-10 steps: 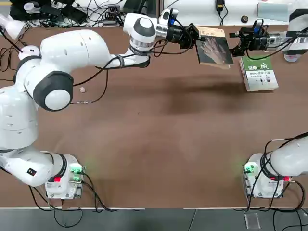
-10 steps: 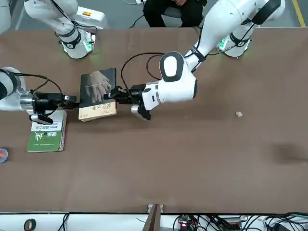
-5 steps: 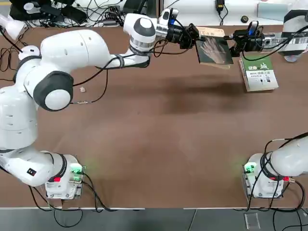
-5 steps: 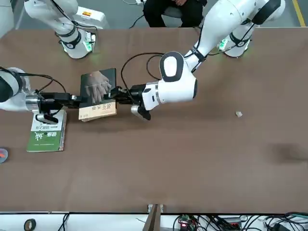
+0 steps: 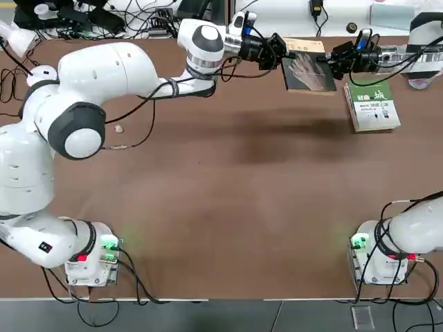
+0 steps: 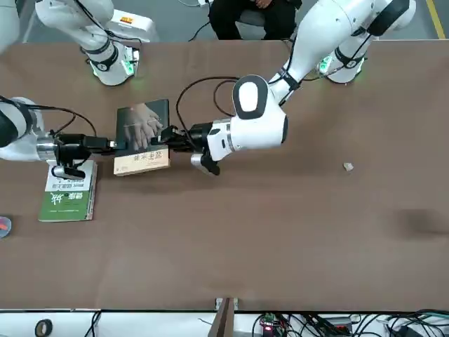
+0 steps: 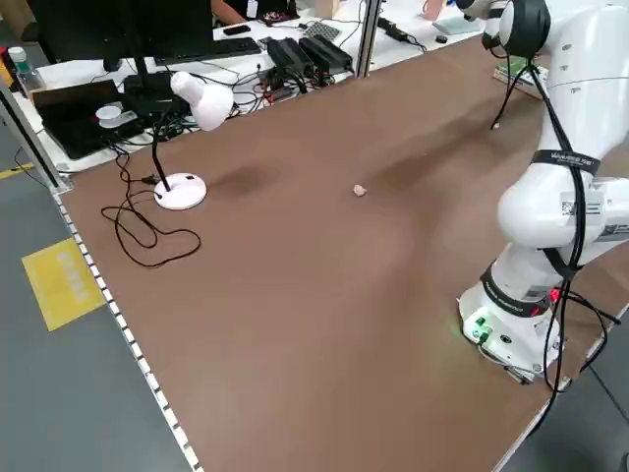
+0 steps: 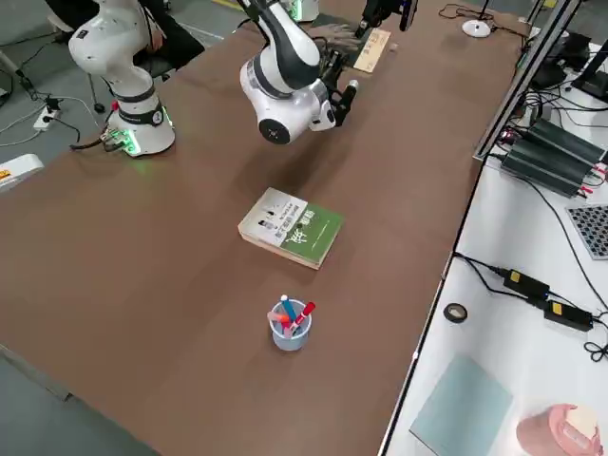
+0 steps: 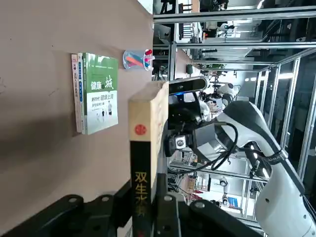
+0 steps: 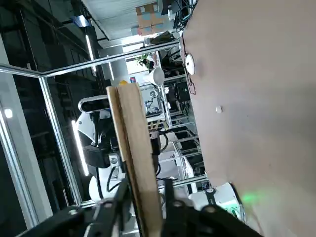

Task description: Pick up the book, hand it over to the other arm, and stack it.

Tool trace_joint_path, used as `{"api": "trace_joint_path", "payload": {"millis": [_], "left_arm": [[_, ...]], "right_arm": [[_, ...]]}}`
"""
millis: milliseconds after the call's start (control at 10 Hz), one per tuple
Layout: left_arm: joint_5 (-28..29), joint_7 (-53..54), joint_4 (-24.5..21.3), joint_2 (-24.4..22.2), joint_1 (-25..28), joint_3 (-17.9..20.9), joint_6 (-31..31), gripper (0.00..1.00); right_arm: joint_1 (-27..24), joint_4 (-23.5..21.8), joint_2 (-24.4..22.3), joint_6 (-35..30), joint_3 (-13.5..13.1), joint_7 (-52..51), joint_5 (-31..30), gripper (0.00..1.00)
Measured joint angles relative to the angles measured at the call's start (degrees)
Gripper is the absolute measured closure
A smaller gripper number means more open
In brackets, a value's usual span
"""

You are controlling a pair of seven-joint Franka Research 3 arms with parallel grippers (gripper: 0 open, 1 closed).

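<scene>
While the left claw pinches the book and the right closes on it, green-and-white book just beside.

book spine — 双生, green book — 健康, 城

The right gripper has its black fingers closing on both faces of the book, seen edge-on with pale page edges showing. Beyond it, the other arm holds the book's far end. The brown counter carries a white lamp.
</scene>
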Motion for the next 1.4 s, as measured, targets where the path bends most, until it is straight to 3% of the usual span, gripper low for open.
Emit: {"api": "trace_joint_path", "payload": {"millis": [100,700,800,1000,1400], "left_arm": [[0.00,-0.13,0.00,0.02,0.00,0.00,0.00,0.81],[0.00,-0.52,0.22,0.02,-0.04,0.00,-0.02,0.79],[0.00,-0.52,0.34,0.02,-0.03,0.05,-0.01,0.71],[0.00,-0.52,0.76,0.01,-0.01,0.21,0.78,0.66],[0.00,-0.52,1.25,0.01,-0.30,0.23,1.74,0.26]], "right_arm": [[-0.01,-0.20,-0.36,0.03,-0.04,0.52,0.03,0.85],[-0.01,-0.47,-1.20,-0.32,-0.41,3.47,0.15,0.85],[-0.01,-0.50,-1.20,-0.96,-0.90,4.16,0.15,0.85],[-0.03,-0.51,-1.20,-3.60,-2.64,5.62,0.14,0.85],[-0.41,1.05,-1.26,-8.36,-7.62,6.69,-2.74,0.85]]}}
